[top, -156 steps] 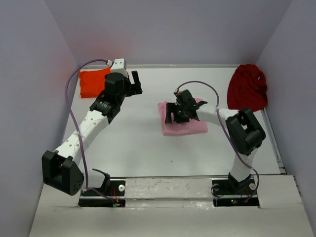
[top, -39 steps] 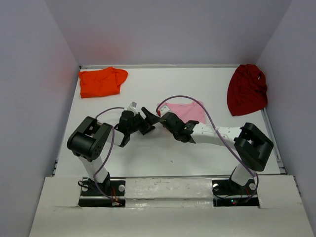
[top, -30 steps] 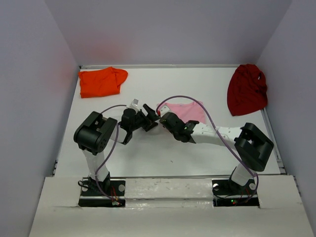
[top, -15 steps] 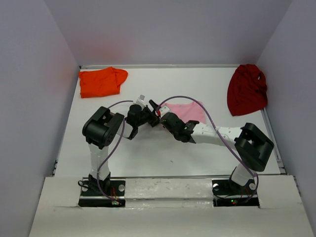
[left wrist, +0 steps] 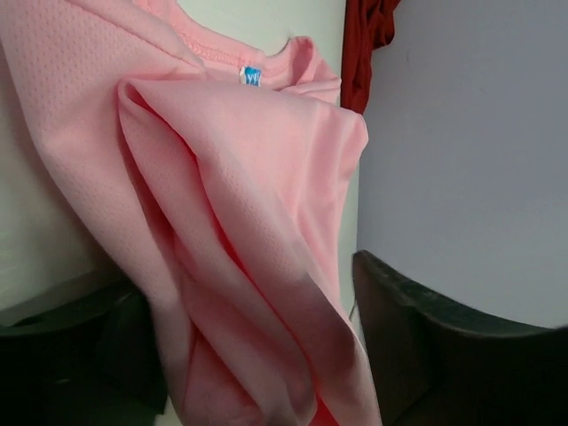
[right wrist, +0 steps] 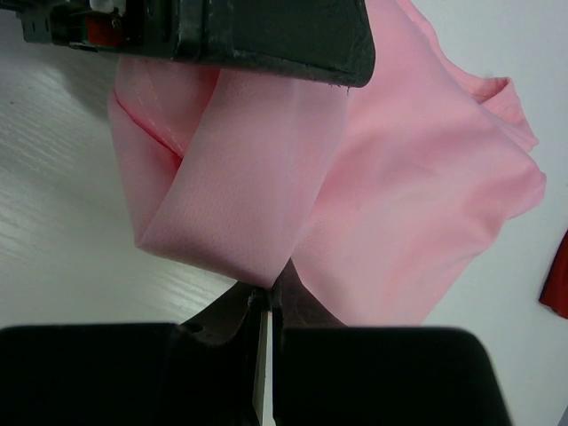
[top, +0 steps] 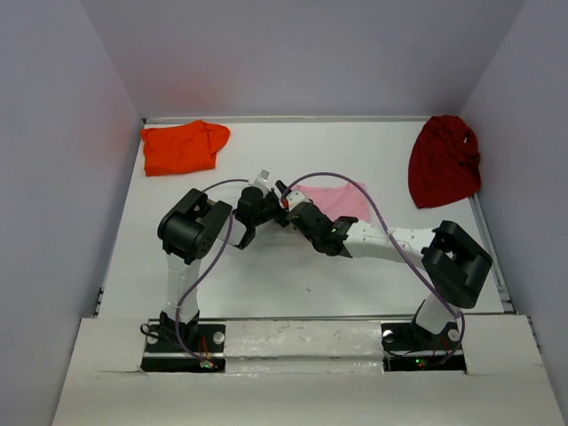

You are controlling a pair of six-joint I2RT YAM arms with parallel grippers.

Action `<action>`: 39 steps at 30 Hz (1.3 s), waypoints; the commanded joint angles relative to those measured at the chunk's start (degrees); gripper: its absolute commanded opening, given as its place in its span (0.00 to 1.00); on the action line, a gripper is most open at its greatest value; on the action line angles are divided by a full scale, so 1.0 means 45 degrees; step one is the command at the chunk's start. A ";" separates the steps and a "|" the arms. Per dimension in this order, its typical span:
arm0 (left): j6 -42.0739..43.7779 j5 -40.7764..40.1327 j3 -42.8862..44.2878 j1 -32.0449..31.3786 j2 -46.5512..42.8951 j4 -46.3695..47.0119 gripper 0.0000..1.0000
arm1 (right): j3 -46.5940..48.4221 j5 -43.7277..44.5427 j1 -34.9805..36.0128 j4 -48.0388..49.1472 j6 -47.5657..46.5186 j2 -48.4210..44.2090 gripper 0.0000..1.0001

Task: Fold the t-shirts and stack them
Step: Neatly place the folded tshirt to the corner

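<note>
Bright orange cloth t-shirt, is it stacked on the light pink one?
No, the bright orange t-shirt lies alone far left, apart from the light pink cloth t-shirt.

Plain light pink t-shirt [left wrist: 240, 204] recorded: fine mesh weave, small blue neck label [left wrist: 252, 76]. Orange t-shirt [top: 182, 146] and dark red t-shirt [top: 444, 160] noted as unpatterned. White counter [top: 266, 275] observed.

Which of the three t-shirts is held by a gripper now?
The light pink t-shirt in the middle; the right gripper has its jaws shut on it. The orange t-shirt and the dark red t-shirt lie apart at the far corners.
</note>
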 commanded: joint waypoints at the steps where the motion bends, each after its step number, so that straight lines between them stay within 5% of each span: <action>1: 0.0186 0.0208 0.0454 -0.0067 0.0238 0.0578 0.76 | 0.0282 0.0120 -0.0026 0.0202 -0.0088 -0.0462 0.00; 4: 0.0167 0.0423 0.0668 -0.0086 0.0394 0.0579 0.11 | 0.0302 0.0159 -0.0026 0.0202 -0.0107 -0.0442 0.00; 5: 0.0129 0.0423 0.0708 -0.0067 0.0414 0.0384 0.00 | 0.0302 0.0197 -0.0026 0.0202 -0.0107 -0.0442 0.00; 10: 0.0362 0.0443 0.0806 -0.0086 0.0395 0.0109 0.00 | 0.0223 0.0664 -0.0026 0.0182 0.0262 -0.0637 0.00; 12: 0.0479 0.0559 0.0961 -0.0067 0.0355 -0.0279 0.00 | 0.0262 0.1057 -0.0026 -0.0012 0.0400 -0.0793 0.37; 13: 0.0770 0.0599 0.1194 -0.0067 0.0278 -0.0514 0.00 | 0.0224 0.0980 -0.0026 -0.0226 0.1039 -0.0910 0.74; 17: 0.1611 0.0755 0.1782 0.0050 -0.0054 -0.2287 0.00 | -0.0361 0.0628 -0.0026 -0.0384 0.2039 -0.2100 0.90; 24: 0.4051 0.0931 0.3947 0.0948 -0.0621 -0.6721 0.00 | -0.1065 -0.0349 0.0110 -0.0794 0.3406 -0.3742 0.90; 29: 0.6276 0.0523 0.6934 0.1942 -0.0641 -1.1244 0.00 | -0.1280 -0.0993 0.0267 -0.0853 0.3916 -0.4601 0.90; 39: 0.9950 -0.0123 1.2618 0.3526 0.0646 -1.6915 0.00 | -0.2295 -0.2009 0.0931 0.0103 0.4736 -0.5247 0.90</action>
